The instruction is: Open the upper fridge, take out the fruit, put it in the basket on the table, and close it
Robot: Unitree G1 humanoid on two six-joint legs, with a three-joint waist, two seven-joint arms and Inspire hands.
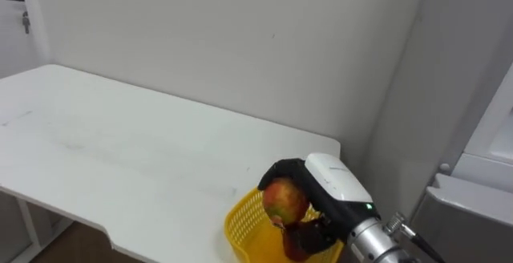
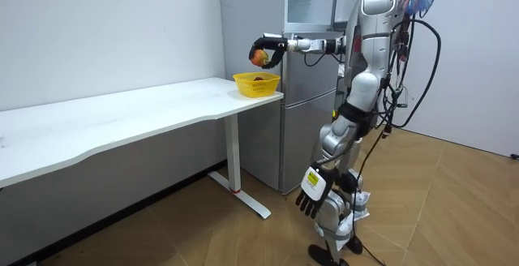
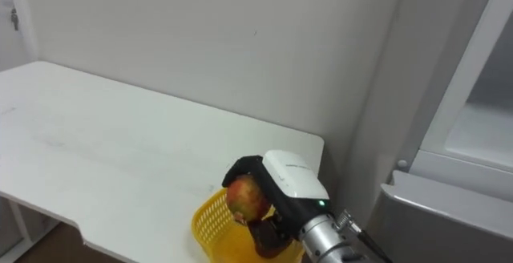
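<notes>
Now the right hand (image 1: 337,179) clamps a reddish apple (image 1: 284,200) just above the yellow basket (image 1: 236,223) at the table (image 1: 120,151) corner. Best to lower it inside the rim before releasing. The left hand (image 2: 310,191) hangs with loose fingers.

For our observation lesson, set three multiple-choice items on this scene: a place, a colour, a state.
1. Where is the apple? A loose in the basket; B in the right hand, above the basket; C in the left hand.
2. The basket's colour? A blue; B yellow; C black.
3. The left hand's state? A open, hanging beside the robot; B shut on the apple; C shut on the basket.
Answers: B, the hand curls round it; B, yellow mesh shows; A, fingers relaxed, holding nothing.
</notes>
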